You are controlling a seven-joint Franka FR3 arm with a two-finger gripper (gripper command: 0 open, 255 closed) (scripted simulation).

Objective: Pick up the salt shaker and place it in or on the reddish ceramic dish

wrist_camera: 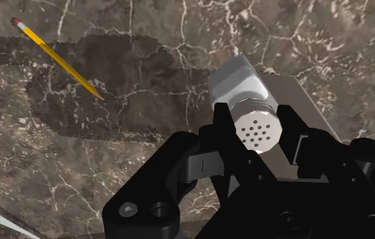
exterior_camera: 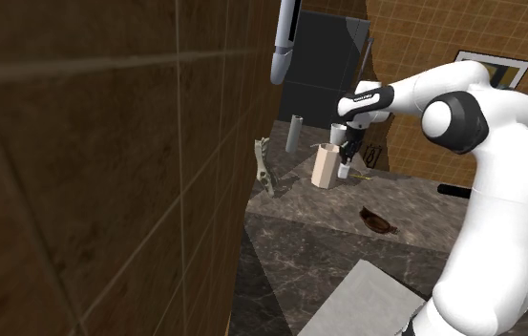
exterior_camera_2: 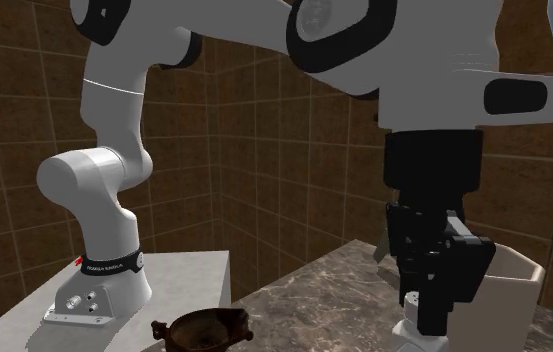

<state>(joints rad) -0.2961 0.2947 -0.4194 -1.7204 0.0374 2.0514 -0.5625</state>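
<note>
**Grip check on the small white salt shaker (wrist_camera: 247, 102) with a perforated silver cap**

The all-black two-finger gripper (wrist_camera: 255, 124) is clamped on the shaker. In the wrist view one finger presses each side of the cap end, and the pale squarish body runs on beyond the fingertips.

In the shoulder view the shaker (exterior_camera: 346, 172) hangs under the gripper (exterior_camera: 348, 157) just right of centre in the upper half of the frame. It is just beside a tall beige open-topped container (exterior_camera: 326, 164). You cannot tell from these views whether its base is off the dark veined marble counter (wrist_camera: 145, 170).

Treat the shaker as light and rigid, with smooth faces and a rounded cap that could slip or pivot. It is gripped high, so the body may swing if you move sharply. A hold lower on the flat sides would likely be steadier.

The shallow reddish-brown ceramic dish (exterior_camera: 378, 222) with small handles sits lower right of centre in the shoulder view, well apart from the shaker. In the second exterior view it lies at the bottom, left of centre.

A yellow pencil (wrist_camera: 57, 58) with a red eraser lies on the counter, clear of the grasp.
</note>
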